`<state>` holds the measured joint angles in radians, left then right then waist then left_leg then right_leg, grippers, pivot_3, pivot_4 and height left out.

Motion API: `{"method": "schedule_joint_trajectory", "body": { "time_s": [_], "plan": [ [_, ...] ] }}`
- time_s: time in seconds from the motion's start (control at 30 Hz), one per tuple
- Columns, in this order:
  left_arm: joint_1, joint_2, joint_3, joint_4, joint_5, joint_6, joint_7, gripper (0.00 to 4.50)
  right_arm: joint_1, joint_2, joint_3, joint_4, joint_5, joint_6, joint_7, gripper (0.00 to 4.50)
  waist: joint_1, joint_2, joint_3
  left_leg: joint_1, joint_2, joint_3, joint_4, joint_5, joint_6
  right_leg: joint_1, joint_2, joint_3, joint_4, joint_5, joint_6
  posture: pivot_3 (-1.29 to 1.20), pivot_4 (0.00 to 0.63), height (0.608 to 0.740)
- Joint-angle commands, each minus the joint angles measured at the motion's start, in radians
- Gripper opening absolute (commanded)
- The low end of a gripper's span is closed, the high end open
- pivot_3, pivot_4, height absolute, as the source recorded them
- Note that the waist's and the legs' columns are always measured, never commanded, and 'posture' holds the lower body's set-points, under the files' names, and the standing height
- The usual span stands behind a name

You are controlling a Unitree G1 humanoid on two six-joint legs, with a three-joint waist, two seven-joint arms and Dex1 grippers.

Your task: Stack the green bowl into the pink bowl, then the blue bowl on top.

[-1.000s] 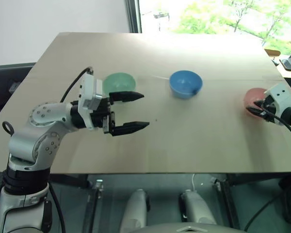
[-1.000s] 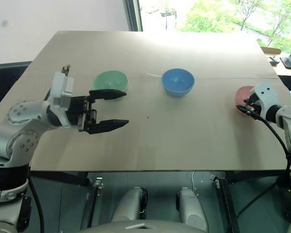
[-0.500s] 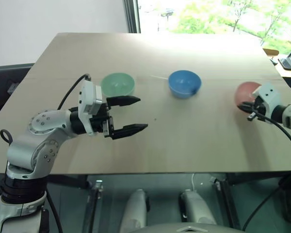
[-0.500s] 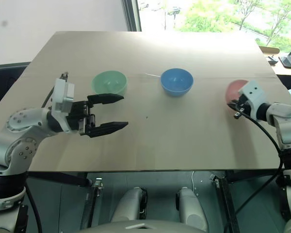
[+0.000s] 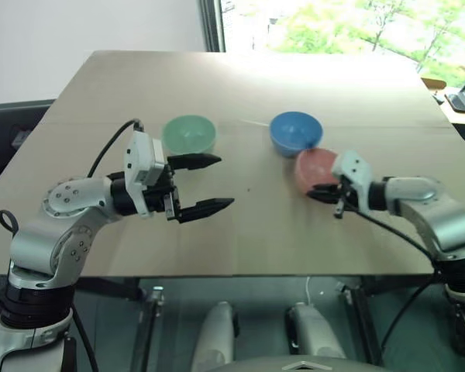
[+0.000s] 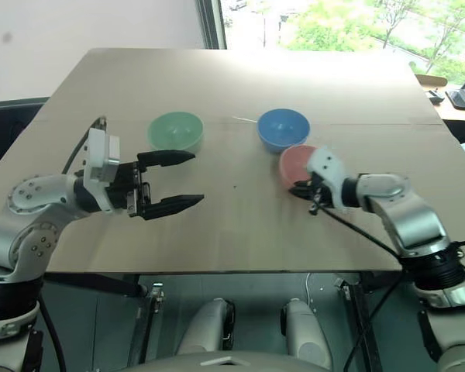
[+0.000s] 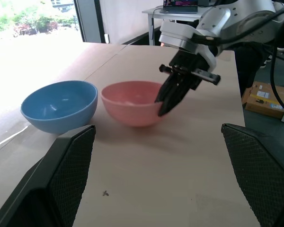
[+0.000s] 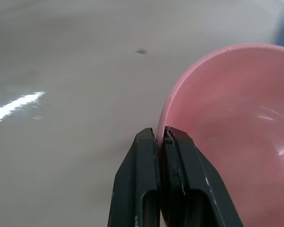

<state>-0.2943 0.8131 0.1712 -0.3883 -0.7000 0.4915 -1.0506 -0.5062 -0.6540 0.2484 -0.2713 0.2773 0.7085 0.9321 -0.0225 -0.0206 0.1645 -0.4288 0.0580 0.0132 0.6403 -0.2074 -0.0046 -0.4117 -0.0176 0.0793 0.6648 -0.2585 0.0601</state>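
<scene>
Jaws: right gripper (image 6: 304,188) is clamped on the near rim of the pink bowl (image 6: 295,163); left gripper (image 5: 204,183) stands wide apart, empty.
Bowls: pink sits just beside the blue bowl (image 5: 295,132); green bowl (image 5: 189,133) lies beyond the left fingers.
Advice: set pink flat, clear of blue, before letting go.
Arms: right reaches inward and slightly down; left points level toward the right.

Office or lab, prob.: plain light-wood tabletop (image 5: 240,85) by a big window (image 5: 333,23) (green trees outside), open laptop (image 7: 181,4) on a desk and brown cardboard box (image 7: 266,98) on floor behind.
</scene>
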Motion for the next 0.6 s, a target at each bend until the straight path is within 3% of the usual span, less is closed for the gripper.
{"method": "schedule_joint_trajectory", "body": {
  "time_s": [0.03, 0.37, 0.6],
  "plan": [
    [-0.008, 0.01, 0.021, -0.009, 0.008, -0.019, 0.002, 4.5, -0.037, 0.018, 0.045, -0.031, -0.017, -0.001, 0.001, 0.04, 0.002, 0.0, 0.0, 0.0, 0.0, 0.0, 0.0, 0.0, 0.0, 0.0, 0.0, 0.0, 0.0, 0.0, 0.0, 0.0, 0.15, 0.74],
    [0.016, 0.008, 0.026, -0.037, 0.015, -0.018, 0.02, 4.5, -0.187, 0.119, 0.113, 0.279, -0.185, -0.207, -0.055, 0.04, 0.005, 0.0, 0.0, -0.001, 0.0, 0.0, 0.003, 0.0, 0.0, 0.0, 0.0, 0.0, 0.001, 0.0, 0.0, 0.0, 0.15, 0.74],
    [0.063, 0.024, 0.061, -0.066, 0.004, -0.016, 0.028, 4.5, -0.178, 0.094, 0.131, 0.234, -0.186, -0.21, 0.041, 0.04, 0.007, 0.0, 0.0, -0.002, 0.0, 0.0, 0.003, 0.0, 0.0, 0.0, -0.001, -0.001, 0.001, 0.0, 0.0, 0.0, 0.15, 0.74]
  ]
}}
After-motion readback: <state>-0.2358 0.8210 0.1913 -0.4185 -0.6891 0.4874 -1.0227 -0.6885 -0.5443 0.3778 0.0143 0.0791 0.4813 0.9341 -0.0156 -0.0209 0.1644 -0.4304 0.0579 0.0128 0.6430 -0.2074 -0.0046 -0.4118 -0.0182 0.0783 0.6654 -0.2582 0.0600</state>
